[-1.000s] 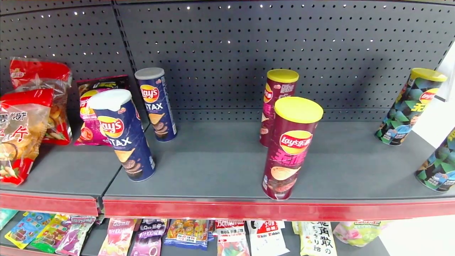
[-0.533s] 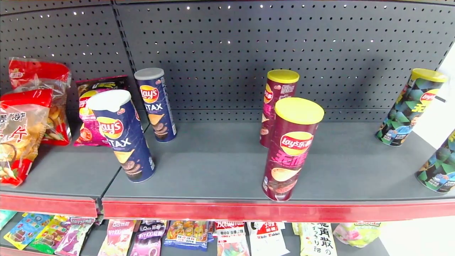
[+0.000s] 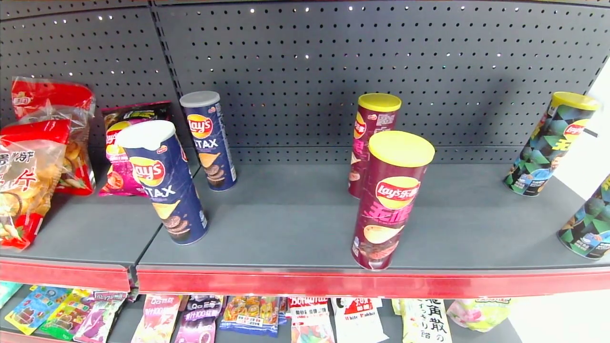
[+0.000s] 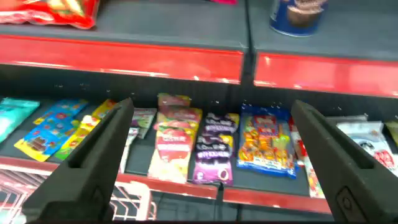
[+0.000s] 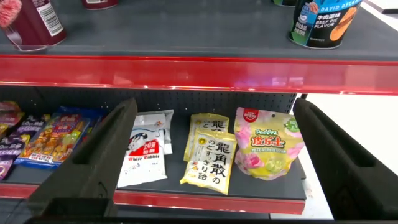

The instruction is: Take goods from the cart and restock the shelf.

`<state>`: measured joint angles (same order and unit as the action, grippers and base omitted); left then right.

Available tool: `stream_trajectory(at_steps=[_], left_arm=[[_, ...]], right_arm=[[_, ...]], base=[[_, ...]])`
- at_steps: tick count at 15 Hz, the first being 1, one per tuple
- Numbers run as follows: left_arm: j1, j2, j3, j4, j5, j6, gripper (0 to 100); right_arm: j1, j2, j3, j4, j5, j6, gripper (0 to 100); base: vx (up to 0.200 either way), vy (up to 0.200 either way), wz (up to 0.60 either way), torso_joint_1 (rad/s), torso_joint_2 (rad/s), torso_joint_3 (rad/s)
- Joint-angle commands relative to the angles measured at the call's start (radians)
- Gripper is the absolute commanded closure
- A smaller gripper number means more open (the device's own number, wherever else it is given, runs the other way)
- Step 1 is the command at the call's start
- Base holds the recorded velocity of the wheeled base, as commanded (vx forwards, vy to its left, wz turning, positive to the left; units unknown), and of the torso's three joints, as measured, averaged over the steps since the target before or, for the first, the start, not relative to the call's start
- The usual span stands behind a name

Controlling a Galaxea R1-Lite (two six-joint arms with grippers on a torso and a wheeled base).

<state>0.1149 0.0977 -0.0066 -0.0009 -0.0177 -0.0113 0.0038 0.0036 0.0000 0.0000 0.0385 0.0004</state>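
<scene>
The shelf [image 3: 295, 224] is seen from the head view with its red front lip running along the 6 o'clock side. On it, a front navy can [image 3: 164, 183] is stood near the lip at about 9 o'clock of the middle, and a rear navy can [image 3: 209, 140] is placed at 1 o'clock of it, close to the pegboard back [image 3: 305, 66]. A front maroon can [image 3: 388, 200] with a yellow lid is stood at the lip, and a rear maroon can [image 3: 371, 138] is set just behind it at 12 o'clock. Well apart, at 3 o'clock, a patterned can [image 3: 548, 143] is seen upright, with a second patterned can [image 3: 588, 224] at 5 o'clock of it, cut by the picture edge. At the 9 o'clock end, red snack bags [image 3: 33, 162] and a purple bag [image 3: 125, 143] are leaned together. The left claw [image 4: 211, 112] is held wide open with nothing gripped, faced toward the packets [image 4: 211, 149] laid on the lower shelf [image 5: 217, 202]; what may be a wire basket [image 4: 138, 200] is glimpsed beneath it. The right claw [image 5: 214, 109] is likewise spread wide and unloaded, faced toward a yellow packet [image 5: 210, 155] and a green packet [image 5: 268, 146].
</scene>
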Motion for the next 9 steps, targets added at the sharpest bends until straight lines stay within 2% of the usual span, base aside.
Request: stream_trajectory(at_steps=[1,3,5,6,8,9], left_arm=[[-0.003,-0.006,0.007,-0.001,-0.001,0.001,0],[-0.003,-0.006,0.007,-0.001,-0.001,0.001,0],[-0.003,-0.006,0.007,-0.001,-0.001,0.001,0],[-0.003,-0.006,0.007,-0.001,-0.001,0.001,0],[-0.003,-0.006,0.007,-0.001,-0.001,0.001,0],[-0.003,-0.006,0.007,-0.001,-0.001,0.001,0]], right_arm=[[0.001,-0.001,0.0,-0.002,0.001,0.006,0],[0.001,-0.002,-0.009,-0.017,0.009,0.015,0],[0.036,0.199,-0.268,-0.037,0.041,0.116,0],[0.042,0.237,-0.311,-0.035,0.05,0.121,0],[0.067,0.392,-0.377,-0.035,0.119,-0.02,0],[0.065,0.444,-0.388,-0.043,0.118,-0.05,0]], base=[[0.0,0.0,0.0,0.0,0.0,0.0],[0.0,0.0,0.0,0.0,0.0,0.0],[0.0,0.0,0.0,0.0,0.0,0.0],[0.0,0.0,0.0,0.0,0.0,0.0],[0.0,0.0,0.0,0.0,0.0,0.0],[0.0,0.0,0.0,0.0,0.0,0.0]])
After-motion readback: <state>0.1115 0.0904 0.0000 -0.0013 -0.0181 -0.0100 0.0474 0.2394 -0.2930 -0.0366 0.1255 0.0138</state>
